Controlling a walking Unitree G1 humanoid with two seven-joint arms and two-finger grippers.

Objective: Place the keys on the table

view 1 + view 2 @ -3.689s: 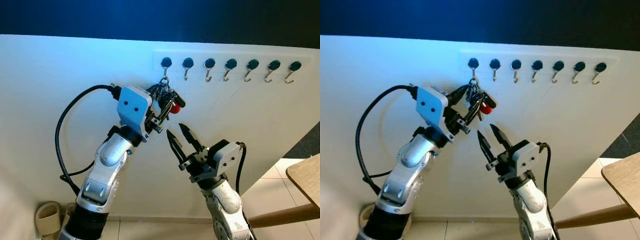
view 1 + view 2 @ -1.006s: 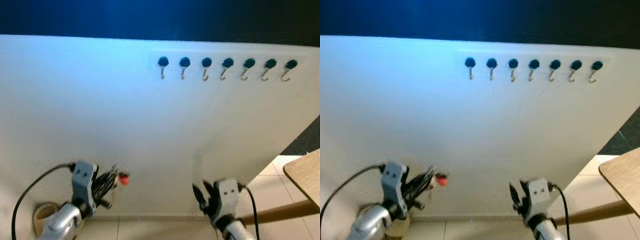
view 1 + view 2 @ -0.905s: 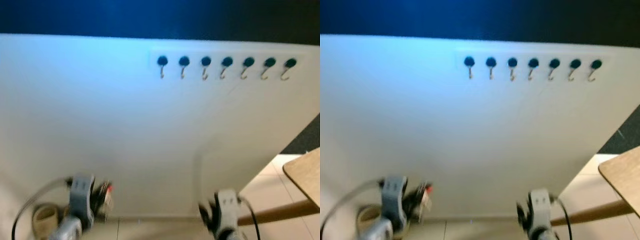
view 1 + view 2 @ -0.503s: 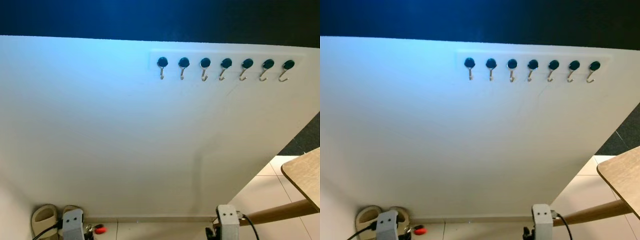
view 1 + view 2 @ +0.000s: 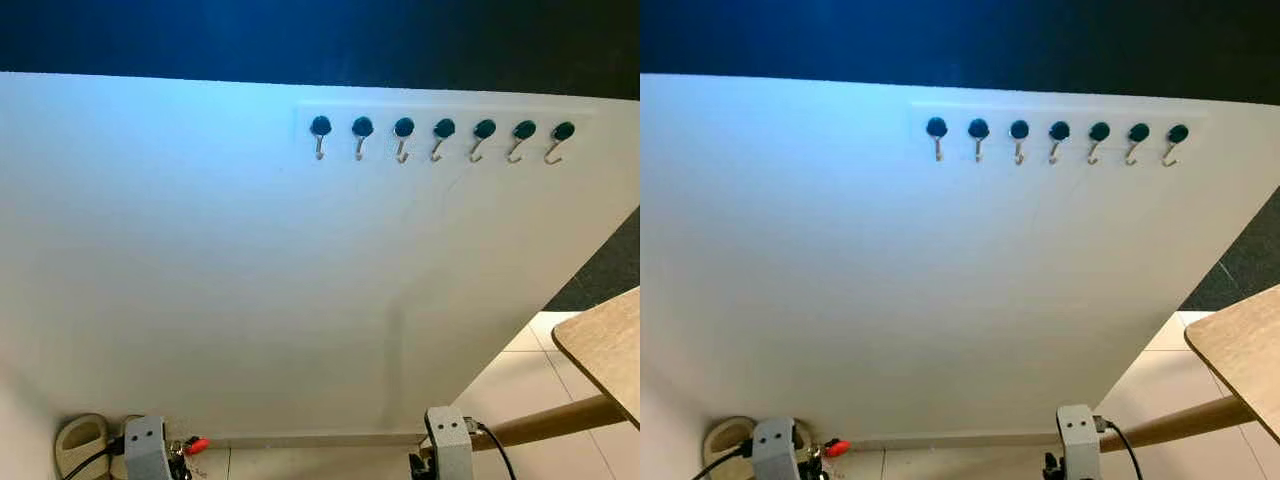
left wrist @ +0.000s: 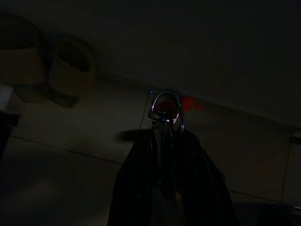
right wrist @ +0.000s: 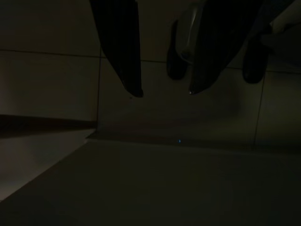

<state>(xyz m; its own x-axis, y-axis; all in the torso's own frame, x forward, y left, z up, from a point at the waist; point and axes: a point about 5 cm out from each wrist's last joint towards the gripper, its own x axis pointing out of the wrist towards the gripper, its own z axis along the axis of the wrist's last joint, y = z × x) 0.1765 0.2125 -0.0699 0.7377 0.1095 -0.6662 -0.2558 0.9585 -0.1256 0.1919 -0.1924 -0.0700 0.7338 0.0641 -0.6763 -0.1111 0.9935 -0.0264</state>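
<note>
The keys (image 6: 164,110) hang pinched between the fingers of the left gripper (image 6: 165,141), low at about 7 o'clock in the head view, their red tag (image 5: 196,445) showing just above the tiled floor (image 5: 520,375). The row of wall hooks (image 5: 438,140) at 1 o'clock is bare, so the pick-up looks done. The right gripper (image 7: 162,92) hangs idle at 5 o'clock, its fingers spread over the tiles. The wooden counter (image 5: 605,345) juts in at 4 o'clock, well apart from the keys; carrying them there and setting them down is left.
</note>
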